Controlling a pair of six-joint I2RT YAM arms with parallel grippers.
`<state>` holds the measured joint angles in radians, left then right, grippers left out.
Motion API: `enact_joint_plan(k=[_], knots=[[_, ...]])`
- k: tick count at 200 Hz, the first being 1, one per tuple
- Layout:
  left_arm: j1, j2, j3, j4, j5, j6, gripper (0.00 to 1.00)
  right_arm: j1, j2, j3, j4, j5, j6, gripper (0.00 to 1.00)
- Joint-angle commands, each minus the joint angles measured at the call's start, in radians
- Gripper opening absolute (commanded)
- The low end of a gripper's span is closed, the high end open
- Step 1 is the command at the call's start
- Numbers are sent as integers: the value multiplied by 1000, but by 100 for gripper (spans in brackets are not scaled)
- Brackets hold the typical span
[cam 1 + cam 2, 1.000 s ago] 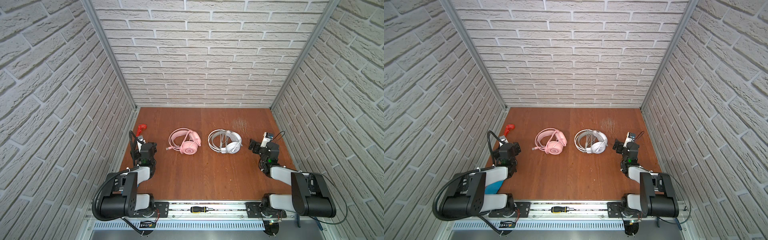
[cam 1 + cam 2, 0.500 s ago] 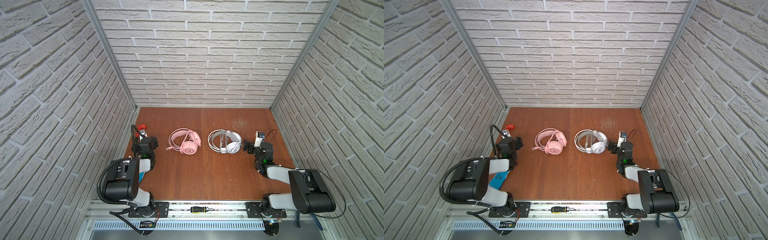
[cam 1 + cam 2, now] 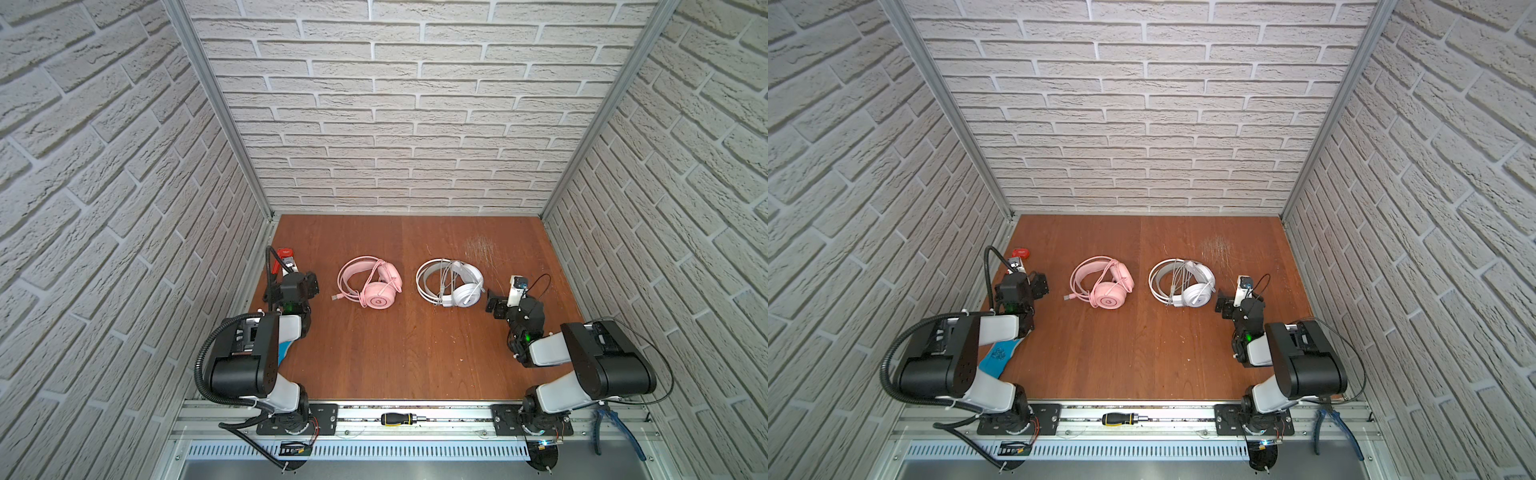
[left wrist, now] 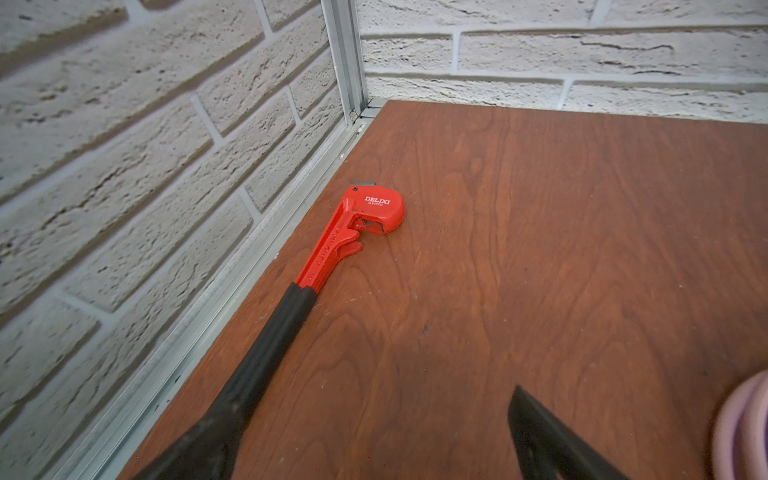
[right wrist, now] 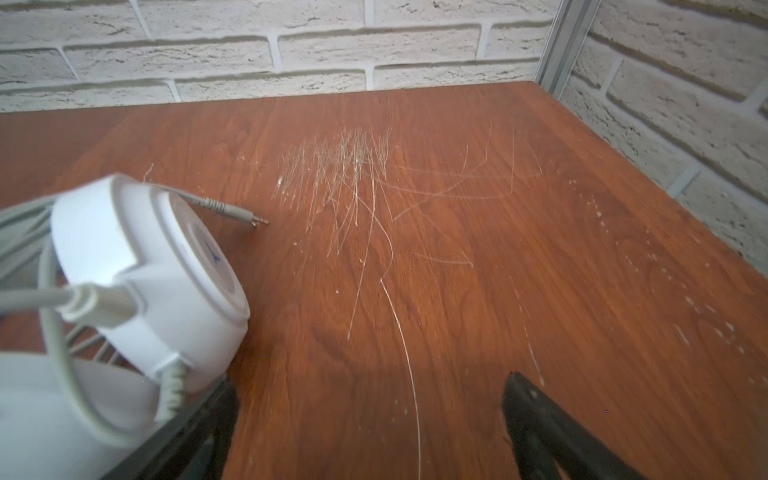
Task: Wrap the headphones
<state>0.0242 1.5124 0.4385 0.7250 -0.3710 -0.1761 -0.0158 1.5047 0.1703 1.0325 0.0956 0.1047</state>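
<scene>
Both headphones lie flat on the wooden table, cables coiled over them. In both top views the pink headphones (image 3: pixel 379 297) (image 3: pixel 1111 297) are left of centre and the white headphones (image 3: pixel 465 296) (image 3: pixel 1196 296) right of centre. My left gripper (image 3: pixel 311 286) (image 3: pixel 1040 286) (image 4: pixel 374 415) is open and empty, a short way left of the pink headphones (image 4: pixel 744 432), which show at the edge of the left wrist view. My right gripper (image 3: pixel 493 302) (image 3: pixel 1222 304) (image 5: pixel 365 415) is open and empty, just right of the white earcup (image 5: pixel 145 270). One of its fingers (image 5: pixel 199 428) is next to the lower earcup. A jack plug (image 5: pixel 249 218) lies behind the earcup.
A red pipe wrench (image 3: pixel 284 257) (image 4: pixel 353 224) lies along the left wall, beside my left gripper. A screwdriver (image 3: pixel 401 419) rests on the front rail and blue pliers (image 3: pixel 615 432) at the front right. Brick walls enclose three sides. A scratched patch (image 5: pixel 345 174) marks the table at the back right.
The left arm reached farther back. The left gripper moved up beside the wrench. The right gripper moved left, closer to the white headphones. Both stayed open.
</scene>
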Motion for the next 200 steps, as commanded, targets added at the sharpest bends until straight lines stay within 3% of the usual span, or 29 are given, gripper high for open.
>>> enact_joint_plan(k=[1, 23, 105, 127, 200], knots=[[8, 8, 19, 22, 9, 9, 98, 0, -84, 84, -78, -8, -7, 99], [7, 8, 19, 24, 10, 10, 98, 5, -11, 144, -79, -127, -69, 100], [8, 9, 19, 23, 9, 10, 98, 7, -12, 153, -100, -124, -72, 100], [8, 8, 19, 24, 9, 9, 98, 7, -5, 197, -172, -247, -116, 99], [7, 9, 19, 24, 9, 9, 98, 7, -8, 183, -147, -213, -105, 99]])
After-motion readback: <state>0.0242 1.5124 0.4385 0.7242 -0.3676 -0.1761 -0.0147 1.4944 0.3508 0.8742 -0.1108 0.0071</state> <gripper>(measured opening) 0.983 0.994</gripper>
